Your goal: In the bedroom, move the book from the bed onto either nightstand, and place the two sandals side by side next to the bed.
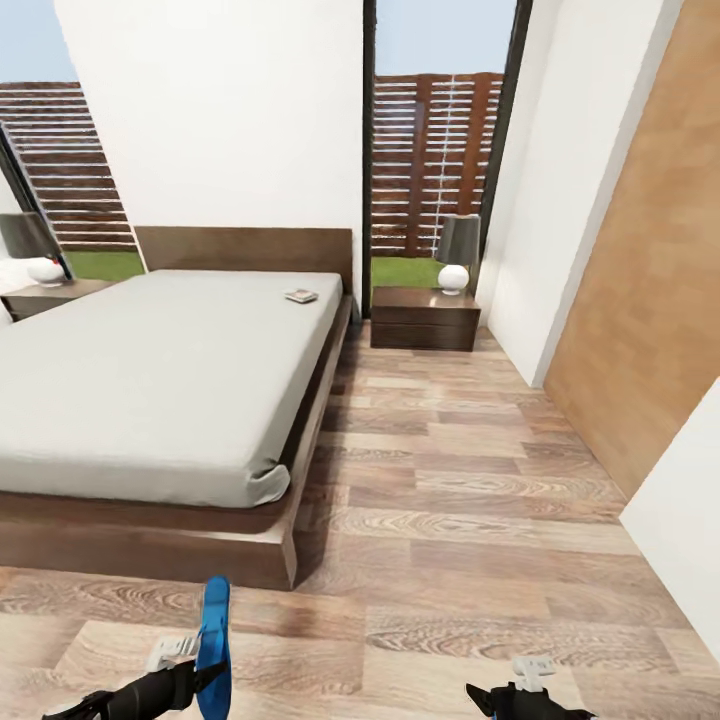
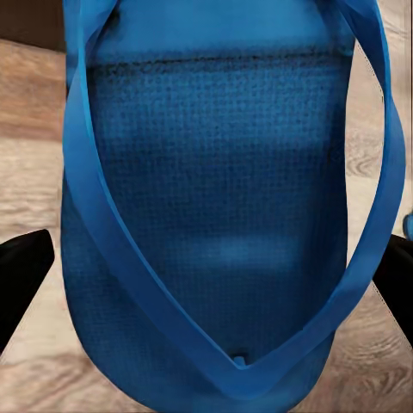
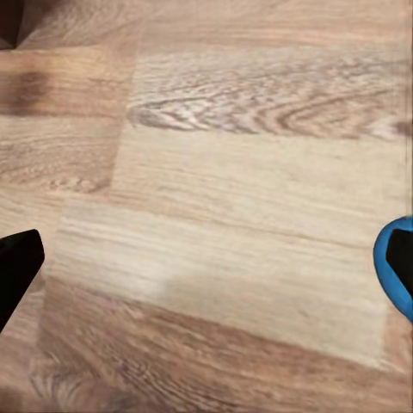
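Note:
My left gripper point(image 1: 200, 672) is shut on a bright blue sandal point(image 1: 214, 632), held on edge low over the floor near the foot corner of the bed point(image 1: 150, 380). Up close, the sandal point(image 2: 215, 215) with its straps spans the gap between the black fingers point(image 2: 21, 280). My right gripper point(image 1: 515, 698) hangs open over bare planks, its fingers point(image 3: 17, 267) wide apart. A small blue rounded edge point(image 3: 387, 267) shows beside one finger; I cannot tell what it is. The book point(image 1: 301, 295) lies on the mattress near the headboard. One nightstand point(image 1: 425, 318) stands right of the bed, another point(image 1: 50, 297) at the far left.
Each nightstand carries a grey-shaded lamp with a white round base point(image 1: 455, 262). A wide strip of wood-plank floor point(image 1: 450, 480) runs between the bed and the white and tan wood-panelled walls point(image 1: 650, 300) on the right. Tall dark-framed windows stand behind the bed.

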Controlling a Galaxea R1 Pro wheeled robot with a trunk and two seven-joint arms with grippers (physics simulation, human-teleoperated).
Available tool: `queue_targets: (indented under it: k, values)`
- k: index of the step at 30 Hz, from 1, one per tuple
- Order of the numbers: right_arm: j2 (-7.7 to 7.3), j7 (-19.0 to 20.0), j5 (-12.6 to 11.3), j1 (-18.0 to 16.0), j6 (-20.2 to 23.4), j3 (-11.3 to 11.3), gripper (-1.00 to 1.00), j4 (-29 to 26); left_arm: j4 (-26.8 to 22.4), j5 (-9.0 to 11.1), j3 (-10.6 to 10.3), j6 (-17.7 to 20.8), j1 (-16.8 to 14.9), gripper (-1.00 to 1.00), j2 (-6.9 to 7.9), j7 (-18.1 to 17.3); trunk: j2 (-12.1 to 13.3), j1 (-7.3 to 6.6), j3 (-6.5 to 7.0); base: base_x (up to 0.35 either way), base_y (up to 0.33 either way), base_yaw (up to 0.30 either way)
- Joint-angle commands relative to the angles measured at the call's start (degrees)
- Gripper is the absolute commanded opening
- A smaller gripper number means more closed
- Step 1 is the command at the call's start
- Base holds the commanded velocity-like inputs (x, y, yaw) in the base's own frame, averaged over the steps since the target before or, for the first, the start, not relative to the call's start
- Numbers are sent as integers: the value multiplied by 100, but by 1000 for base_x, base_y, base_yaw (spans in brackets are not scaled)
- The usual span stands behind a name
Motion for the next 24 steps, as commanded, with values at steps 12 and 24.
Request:
queue_targets:
  k: [12, 24]
  values:
    - [-3, 15, -59, -3, 48, 7, 100, -8, 6, 42, -14, -20, -2, -100, 5, -16, -2, 2, -5, 54, 0, -279]
    - [-3, 15, -60, -5, 48, 7, 100, -7, 6, 41, -14, -20, -2, -100, 5, -16, -2, 2, -5, 0, 0, -279]
